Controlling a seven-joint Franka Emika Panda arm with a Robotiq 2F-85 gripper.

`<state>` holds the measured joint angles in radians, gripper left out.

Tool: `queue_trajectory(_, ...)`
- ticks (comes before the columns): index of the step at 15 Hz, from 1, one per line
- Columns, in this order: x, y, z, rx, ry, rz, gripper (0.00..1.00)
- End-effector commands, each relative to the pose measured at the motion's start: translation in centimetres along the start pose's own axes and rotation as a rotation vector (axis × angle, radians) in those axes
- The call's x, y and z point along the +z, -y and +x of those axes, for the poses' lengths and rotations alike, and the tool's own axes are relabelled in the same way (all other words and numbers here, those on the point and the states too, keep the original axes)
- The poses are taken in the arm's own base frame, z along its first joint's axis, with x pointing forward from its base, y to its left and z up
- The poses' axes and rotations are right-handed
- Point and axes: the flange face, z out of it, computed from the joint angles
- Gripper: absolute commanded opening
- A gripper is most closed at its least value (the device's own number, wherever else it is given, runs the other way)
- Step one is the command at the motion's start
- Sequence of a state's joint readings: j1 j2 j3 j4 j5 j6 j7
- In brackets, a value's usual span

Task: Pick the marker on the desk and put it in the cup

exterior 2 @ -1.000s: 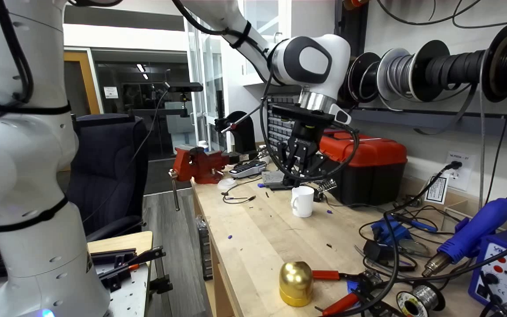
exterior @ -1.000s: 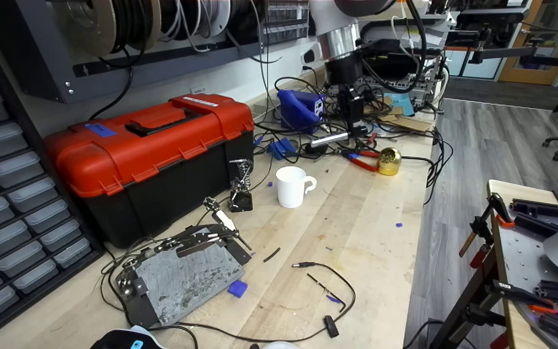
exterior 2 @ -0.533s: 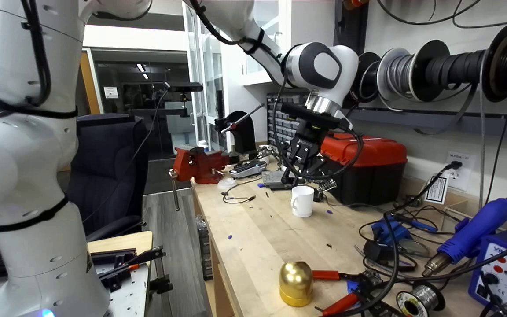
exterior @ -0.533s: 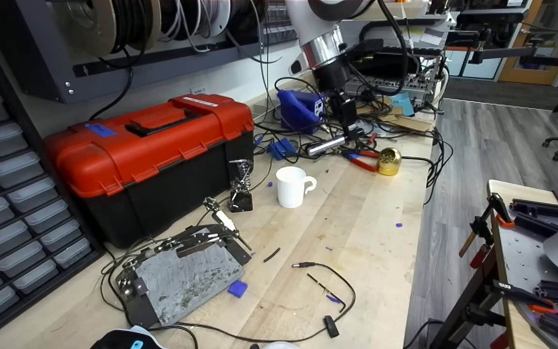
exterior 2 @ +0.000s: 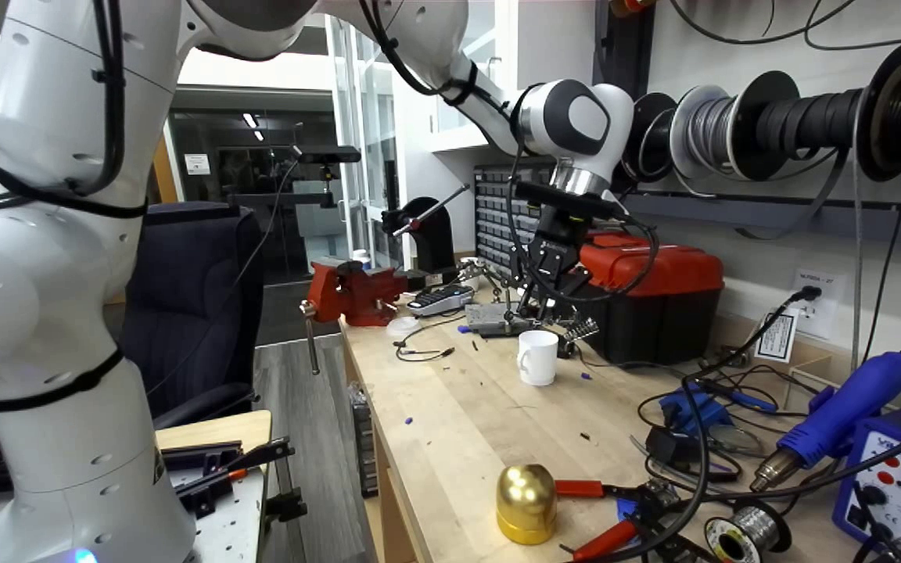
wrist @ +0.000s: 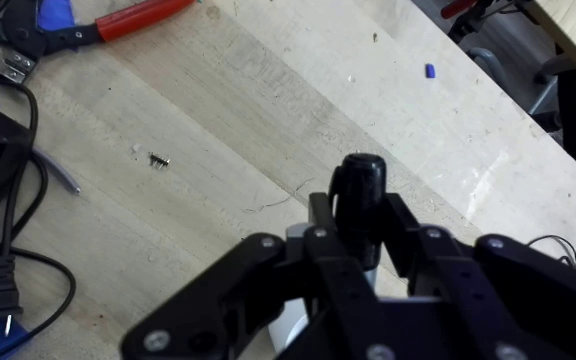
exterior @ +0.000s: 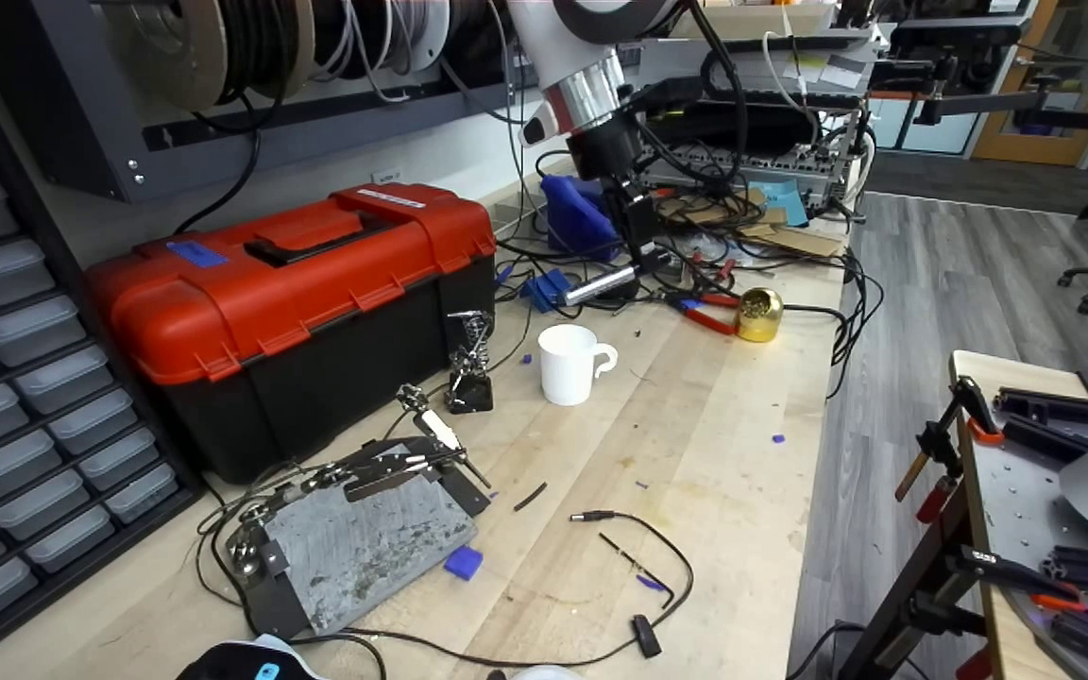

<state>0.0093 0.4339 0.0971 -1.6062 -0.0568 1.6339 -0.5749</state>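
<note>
Wooden surface [exterior: 723, 453] is bearing an upright white cup [exterior: 565, 368], right of a red toolbox [exterior: 317, 274] in an exterior view. Gripper [wrist: 361, 212] is clamping the silver marker [exterior: 599, 285] by its dark end; the marker is slanting down to the left, apart from the cup. Red-handled pliers [exterior: 712, 322] are lying farther off, to the right.

Electronics workshop or lab

Long wooden bench [exterior 2: 450, 438] bears loose cables [wrist: 9, 225], red-handled pliers [wrist: 83, 36], a blue heat gun [exterior 2: 841, 414] and a small spool of silvery wire [exterior 2: 757, 524]. Red vise [exterior 2: 353, 293] at its edge; red-and-black toolbox [exterior: 308, 326] at its back. Small plastic drawers [exterior: 62, 382] stand beside the toolbox; cable reels [exterior 2: 759, 125] sit on a rack [exterior: 81, 123] above. White robot arm [exterior 2: 36, 297] extends over the bench. Arm suggests lab, the rest suggests workshop; cannot tell which.
</note>
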Motion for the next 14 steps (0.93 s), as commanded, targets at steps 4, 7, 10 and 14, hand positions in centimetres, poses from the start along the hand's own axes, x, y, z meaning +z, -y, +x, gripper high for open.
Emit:
queue_trajectory(4, -1.8, 0.3, 1.9, -0.038, 0.103, -0.017, 0.07)
queue_trajectory(7, -2.4, 0.5, 2.5, -0.052, 0.142, -0.033, 0.07)
queue_trajectory(10, -2.9, 0.6, 2.9, -0.067, 0.170, -0.045, 0.07)
queue_trajectory(14, -3.1, 0.8, 3.5, -0.086, 0.207, -0.055, 0.07)
